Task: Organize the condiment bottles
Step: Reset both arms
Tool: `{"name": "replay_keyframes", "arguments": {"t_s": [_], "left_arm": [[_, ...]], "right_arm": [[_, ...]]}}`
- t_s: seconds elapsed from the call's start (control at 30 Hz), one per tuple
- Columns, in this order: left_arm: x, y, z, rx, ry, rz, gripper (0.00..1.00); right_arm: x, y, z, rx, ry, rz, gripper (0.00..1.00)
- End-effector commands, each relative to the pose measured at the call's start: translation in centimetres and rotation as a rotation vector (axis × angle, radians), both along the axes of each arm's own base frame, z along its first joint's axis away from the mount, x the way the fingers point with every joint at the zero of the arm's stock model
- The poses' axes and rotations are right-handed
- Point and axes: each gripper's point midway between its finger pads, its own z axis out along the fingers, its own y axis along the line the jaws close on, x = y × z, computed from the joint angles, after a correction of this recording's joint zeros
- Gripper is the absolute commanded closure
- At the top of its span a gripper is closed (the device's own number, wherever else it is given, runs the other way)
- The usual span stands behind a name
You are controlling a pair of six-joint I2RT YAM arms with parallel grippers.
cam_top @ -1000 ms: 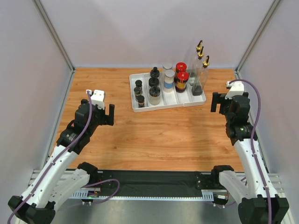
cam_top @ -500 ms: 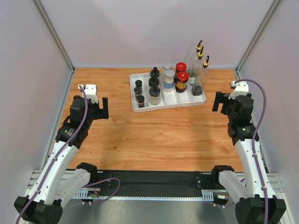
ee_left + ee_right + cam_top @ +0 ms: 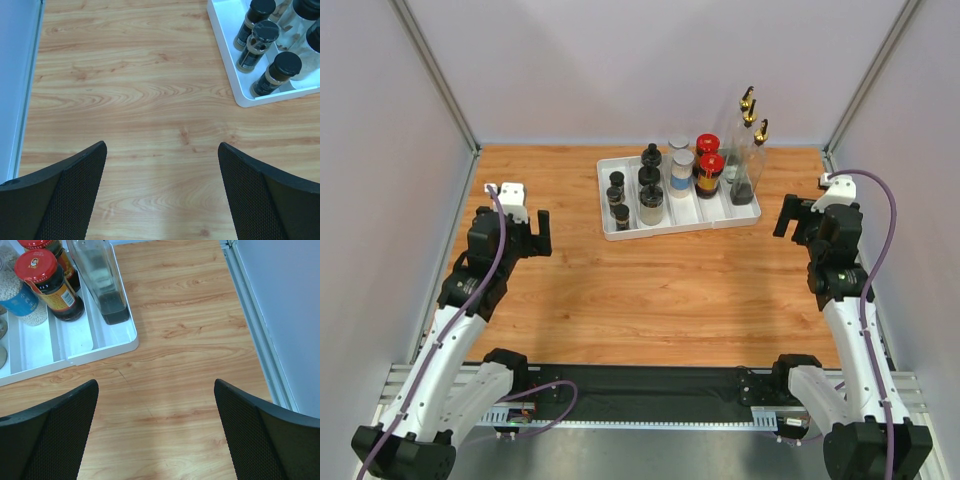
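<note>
Both arms are now sitting farther apart than a second ago: in the overhead view the left gripper [image 3: 520, 238] is resting closer to the left edge of the frame, and the right gripper [image 3: 815, 220] is sitting almost where it was. The bottles are standing where they stood before.

Both claws are hanging released, jaws spread wide and grasping nothing. In the left wrist view the left gripper [image 3: 162, 200] is hovering over bare wooden table [image 3: 125, 100], its two black fingers [image 3: 65, 195] framing the lower corners. In the right wrist view the right gripper [image 3: 156, 440] is doing the same, over planks near the grey side wall [image 3: 290, 315].

All the condiment bottles are standing inside the white tray [image 3: 610, 232], which is lying in the upper middle of the overhead frame, well apart from both claws. Reading across it from left to right, the small black-lidded jars [image 3: 618, 195] are filling the leftmost lane, the medium black-lidded jars [image 3: 650, 185] the next, then the grey-lidded clear jars [image 3: 681, 170], the red-capped jars [image 3: 709, 167], and the tall gold-spouted bottles [image 3: 748, 160] in the rightmost lane.

The small black-lidded jars [image 3: 275, 75] are showing at the upper right of the left wrist view. A red-capped jar [image 3: 50, 285] and a tall bottle holding dark liquid [image 3: 102, 285] are showing at the upper left of the right wrist view.
</note>
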Motion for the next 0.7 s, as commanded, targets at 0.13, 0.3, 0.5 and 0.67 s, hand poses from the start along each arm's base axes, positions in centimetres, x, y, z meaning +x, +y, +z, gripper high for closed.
{"name": "replay_keyframes", "arguments": {"t_s": [0.13, 0.3, 0.5, 0.67], "left_arm": [[0.2, -0.1, 1.1, -0.011, -0.052, -0.012, 0.00], [0.1, -0.1, 1.2, -0.013, -0.056, -0.016, 0.00], [0.0, -0.2, 1.1, -0.013, -0.056, -0.019, 0.00], [0.0, -0.2, 1.1, -0.015, -0.057, -0.022, 0.00]], "right_arm": [[0.2, -0.9, 0.6, 0.046, -0.024, -0.082, 0.00], [0.2, -1.6, 1.1, 0.067, -0.045, -0.142, 0.00], [0.2, -2.2, 1.2, 0.073, -0.051, -0.185, 0.00], [0.3, -2.3, 1.1, 0.078, -0.044, -0.197, 0.00]]}}
